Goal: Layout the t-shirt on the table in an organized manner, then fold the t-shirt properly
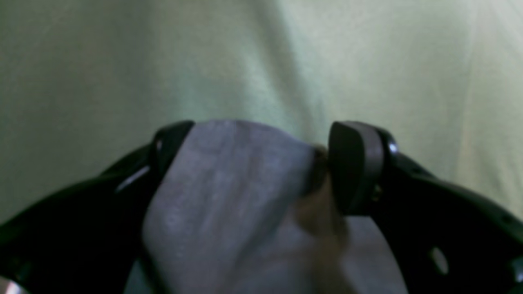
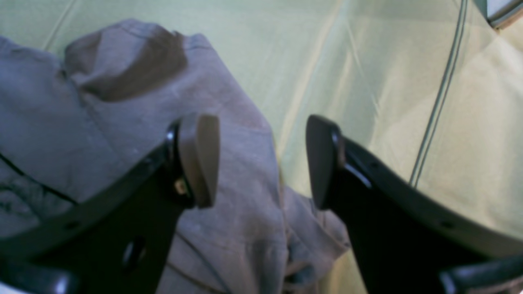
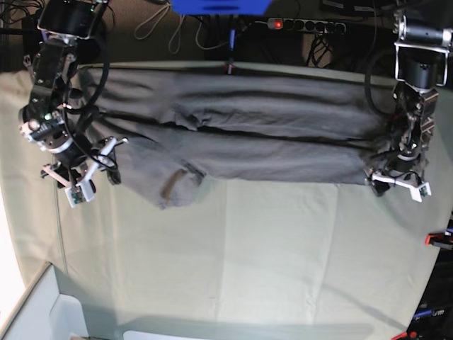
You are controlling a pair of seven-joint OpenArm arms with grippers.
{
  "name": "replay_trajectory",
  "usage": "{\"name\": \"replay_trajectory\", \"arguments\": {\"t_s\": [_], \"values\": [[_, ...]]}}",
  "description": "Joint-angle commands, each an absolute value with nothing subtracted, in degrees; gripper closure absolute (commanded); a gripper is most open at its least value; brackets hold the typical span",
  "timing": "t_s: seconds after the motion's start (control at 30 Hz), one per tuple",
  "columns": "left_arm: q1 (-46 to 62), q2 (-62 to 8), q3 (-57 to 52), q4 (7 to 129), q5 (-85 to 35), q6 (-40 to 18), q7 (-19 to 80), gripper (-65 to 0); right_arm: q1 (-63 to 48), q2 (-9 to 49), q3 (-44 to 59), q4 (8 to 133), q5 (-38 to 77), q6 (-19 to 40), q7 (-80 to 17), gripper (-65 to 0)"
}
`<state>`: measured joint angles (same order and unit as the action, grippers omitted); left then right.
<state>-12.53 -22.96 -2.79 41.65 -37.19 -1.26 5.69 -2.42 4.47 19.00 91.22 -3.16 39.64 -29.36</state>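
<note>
- While the shirt lies stretched in a long band across the far half of the table, we log 2 grippers at its ends.
- Left gripper: part open around a bunched fold of shirt. Risk: we judge a hard pull would slip the fold out or drag the whole band askew.
- Right gripper: jaws wide, nothing between them, poised above the shirt's edge. Risk: closing here may catch only table cloth or a single layer.
- Shirt: wrinkled, 1 corner flipped near the front edge. Risk: folding now would trap these creases, we think.
- Red clamp: at the table's edge, well apart; snagging unlikely.
</note>
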Motion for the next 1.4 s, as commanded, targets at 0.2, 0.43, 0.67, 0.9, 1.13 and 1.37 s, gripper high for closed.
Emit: {"name": "replay_trajectory", "arguments": {"t_s": [0.2,0.43,0.67,0.9,1.13,1.37], "values": [[-13.7,-23.3,-3.0,41.9,-37.3,-1.1,4.7,-27.1,-1.1,5.1,18.8,92.1,-2.4,40.0,-28.1,-34.2],[-13.7,-23.3,-2.9,41.9,-37.3,-1.2,4.7,-7.3,4.4,7.2,15.2,81.8,-2.4,40.0,-28.1,-34.5],[-13.4,-23.5,-3.0,41.9,-37.3,-1.2,4.9,0.0,15.5,8.3,15.2,62.9,-2.4,40.0,-27.6,-34.5],[-13.3,-23.6,-3.0,41.9,-37.3,-1.2,4.9,0.0,22.2,8.6,15.1,51.2,-2.4,40.0,-27.6,-34.5],[-13.3,-23.6,-3.0,41.9,-37.3,-1.2,4.9,0.0,21.1,8.4,14.9,48.7,-2.3,40.0,-27.6,-25.6],[-13.5,-23.6,-3.0,42.0,-37.2,-1.2,4.9,0.0,19.1,8.4,11.7,54.6,-2.3,40.0,-28.2,0.0]]}}
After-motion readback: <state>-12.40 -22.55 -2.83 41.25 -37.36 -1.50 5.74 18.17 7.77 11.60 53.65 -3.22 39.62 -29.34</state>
